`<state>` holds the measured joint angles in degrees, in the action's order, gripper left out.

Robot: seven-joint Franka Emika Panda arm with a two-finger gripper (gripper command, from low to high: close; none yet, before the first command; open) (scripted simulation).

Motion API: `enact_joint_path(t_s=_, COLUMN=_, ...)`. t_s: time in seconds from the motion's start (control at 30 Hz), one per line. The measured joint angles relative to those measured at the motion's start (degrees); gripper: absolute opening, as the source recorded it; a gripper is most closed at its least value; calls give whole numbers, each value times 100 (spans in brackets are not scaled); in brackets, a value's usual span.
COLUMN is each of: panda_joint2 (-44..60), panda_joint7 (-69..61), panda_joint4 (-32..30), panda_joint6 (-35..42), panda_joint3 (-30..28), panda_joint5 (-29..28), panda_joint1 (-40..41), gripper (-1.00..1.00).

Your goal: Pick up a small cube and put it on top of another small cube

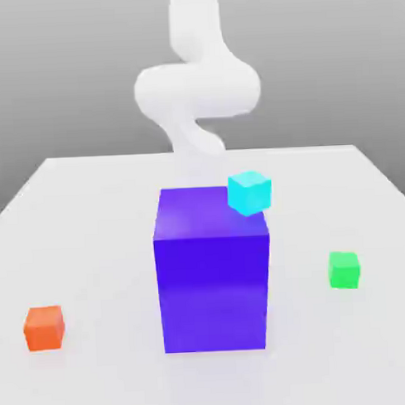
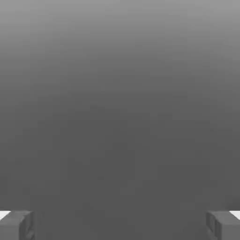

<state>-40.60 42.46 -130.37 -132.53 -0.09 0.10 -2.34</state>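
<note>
Holding nothing, the gripper [image 2: 120,226] stands wide open, while the small orange-red, smooth-faced cube [image 1: 45,329] rests on the pale bench [image 1: 98,210] at the exterior view's left, looking light, rigid and perhaps slick, best pinched squarely across two opposite side faces.

A pale table [image 1: 90,211] is spreading out, its far edge meeting a grey backdrop [image 1: 59,79] that is darkening downward.

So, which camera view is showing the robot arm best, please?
The exterior view: its white arm shows several links, coming down towards the far side of the blue block. The hand view shows the arm's open claw.
</note>
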Motion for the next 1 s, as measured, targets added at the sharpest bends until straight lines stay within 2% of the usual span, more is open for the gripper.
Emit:
enact_joint_path(t_s=0.57, panda_joint2=3566, panda_joint7=-2330, panda_joint4=961, panda_joint6=-511, panda_joint3=313, panda_joint5=107, panda_joint1=-1258, gripper=0)
enact_joint_path(t_s=1.0, panda_joint2=6286, panda_joint7=-3677, panda_joint4=1691, panda_joint6=-890, panda_joint3=783, panda_joint5=-439, panda_joint1=-1949, gripper=0)
